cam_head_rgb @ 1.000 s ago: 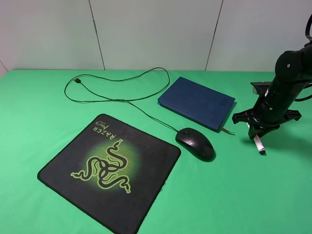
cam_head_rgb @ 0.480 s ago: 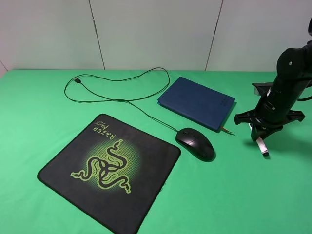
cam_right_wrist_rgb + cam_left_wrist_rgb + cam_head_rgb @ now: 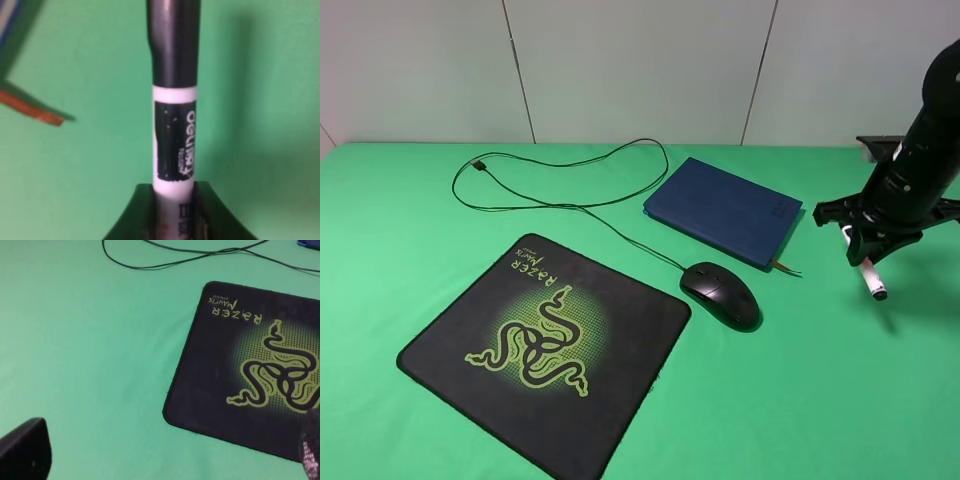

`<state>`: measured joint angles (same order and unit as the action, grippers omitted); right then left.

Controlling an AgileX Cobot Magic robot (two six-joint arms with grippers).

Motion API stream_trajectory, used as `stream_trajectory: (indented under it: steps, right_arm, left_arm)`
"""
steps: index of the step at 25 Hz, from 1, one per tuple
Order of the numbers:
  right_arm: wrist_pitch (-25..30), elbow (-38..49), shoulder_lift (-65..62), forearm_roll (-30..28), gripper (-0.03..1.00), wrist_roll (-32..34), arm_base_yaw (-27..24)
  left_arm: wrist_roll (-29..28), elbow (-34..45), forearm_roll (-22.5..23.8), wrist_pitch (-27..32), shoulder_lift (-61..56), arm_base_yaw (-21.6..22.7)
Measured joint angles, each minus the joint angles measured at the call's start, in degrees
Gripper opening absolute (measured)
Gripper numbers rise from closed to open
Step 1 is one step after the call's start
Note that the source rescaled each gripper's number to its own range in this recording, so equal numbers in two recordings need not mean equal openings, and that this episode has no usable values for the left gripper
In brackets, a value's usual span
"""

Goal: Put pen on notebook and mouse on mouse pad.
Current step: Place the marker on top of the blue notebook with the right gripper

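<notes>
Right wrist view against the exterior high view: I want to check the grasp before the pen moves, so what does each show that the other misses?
Only the right wrist view shows the dark print on the pen and the fingers pressed against both its sides. Only the exterior high view shows the mouse beside the mouse pad, not on it, its cable, and the whole notebook, bare on top. Both show the right gripper holding the pen, the notebook's ribbon and the green table.
</notes>
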<state>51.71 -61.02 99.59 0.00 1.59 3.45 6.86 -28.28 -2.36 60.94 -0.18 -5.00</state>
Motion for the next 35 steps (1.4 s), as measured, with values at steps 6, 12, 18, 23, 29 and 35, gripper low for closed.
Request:
stream_trajectory:
  steps: [6,12,18,23,29,35]
  right_arm:
    - [5.33,-6.45,-0.07,3.41,0.01,-2.63,0.21]
    - [8.03,-11.58,0.61,1.63,0.01,-2.91,6.49]
    - [11.94,-20.2,6.56,0.0,0.01,-3.19,12.47]
    - [12.55,-26.87,11.86,-1.29,0.01,-4.68,16.03]
    - [12.66,-33.82,18.78,-2.78,0.01,-7.18,16.86]
    - [12.81,-39.59,24.47,0.0,0.01,-10.83,16.86]
  left_arm:
    - [0.0,0.0,0.0,0.0,0.0,0.0]
    - [0.0,0.0,0.0,0.0,0.0,0.0]
    - [0.0,0.0,0.0,0.0,0.0,0.0]
    - [0.0,0.0,0.0,0.0,0.0,0.0]
    - [0.0,0.0,0.0,0.0,0.0,0.0]
    - [0.0,0.0,0.0,0.0,0.0,0.0]
